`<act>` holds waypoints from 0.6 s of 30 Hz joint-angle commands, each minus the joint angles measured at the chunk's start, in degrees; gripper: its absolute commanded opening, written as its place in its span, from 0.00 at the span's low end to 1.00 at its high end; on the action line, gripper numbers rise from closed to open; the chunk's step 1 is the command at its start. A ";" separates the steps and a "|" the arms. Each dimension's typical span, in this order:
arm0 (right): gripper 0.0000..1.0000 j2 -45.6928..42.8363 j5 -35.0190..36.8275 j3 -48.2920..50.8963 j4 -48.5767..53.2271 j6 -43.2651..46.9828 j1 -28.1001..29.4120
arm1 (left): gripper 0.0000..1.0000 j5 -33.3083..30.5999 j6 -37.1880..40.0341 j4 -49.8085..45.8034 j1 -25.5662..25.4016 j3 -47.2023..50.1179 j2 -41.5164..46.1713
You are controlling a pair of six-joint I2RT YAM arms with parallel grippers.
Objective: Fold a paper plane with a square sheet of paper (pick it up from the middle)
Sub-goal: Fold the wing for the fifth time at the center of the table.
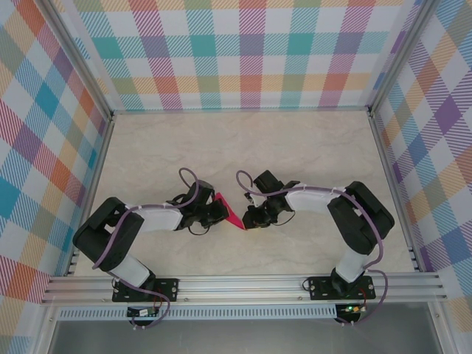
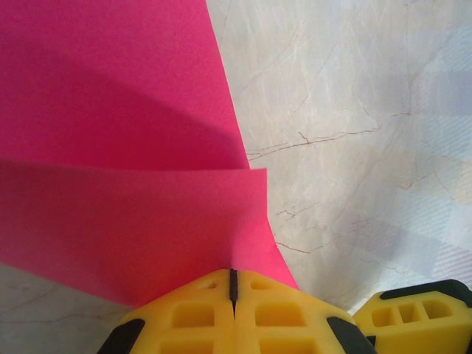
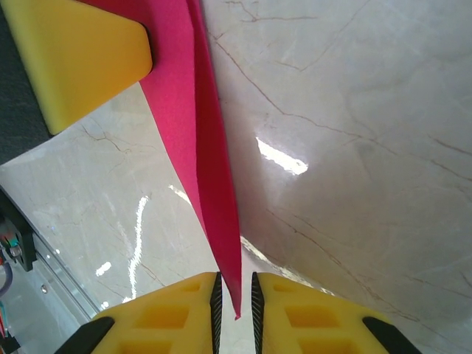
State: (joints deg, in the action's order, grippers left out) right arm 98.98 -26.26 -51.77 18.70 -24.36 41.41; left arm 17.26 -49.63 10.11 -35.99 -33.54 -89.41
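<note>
The folded magenta-pink sheet of paper (image 1: 230, 210) is held up off the table between the two arms. My left gripper (image 1: 220, 212) is shut on its edge; in the left wrist view the yellow fingers (image 2: 199, 313) meet on the paper (image 2: 125, 147), which shows two overlapping layers. My right gripper (image 1: 248, 218) stands slightly open, and the paper's narrow pointed corner (image 3: 214, 192) hangs in the gap between the jaws of that gripper (image 3: 235, 295) without being pinched. A left finger (image 3: 81, 51) shows at the top left of the right wrist view.
The marble-pattern table (image 1: 295, 147) stretches behind and to both sides of the grippers. Plaid walls (image 1: 243, 51) enclose it on three sides. An aluminium rail (image 1: 243, 284) runs along the near edge by the arm bases.
</note>
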 commanded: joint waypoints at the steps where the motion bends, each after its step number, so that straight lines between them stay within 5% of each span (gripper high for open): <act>1: 0.21 1.35 -1.82 -2.07 -0.24 0.72 0.34 | 0.02 -0.18 2.04 -1.64 -0.40 1.37 2.30; 11: 0.22 4.11 -3.14 -4.04 -1.27 1.13 0.34 | 0.02 1.10 2.52 0.18 -0.40 1.77 2.39; 18: 0.13 4.93 -4.43 -3.87 -1.14 1.94 0.74 | 0.02 0.86 2.58 -0.08 -0.40 1.57 2.31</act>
State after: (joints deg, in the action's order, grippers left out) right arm 102.91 -28.99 -54.57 17.56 -23.88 41.65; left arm 17.50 -48.31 10.24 -35.99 -32.67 -88.31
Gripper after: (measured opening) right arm 0.137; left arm 0.040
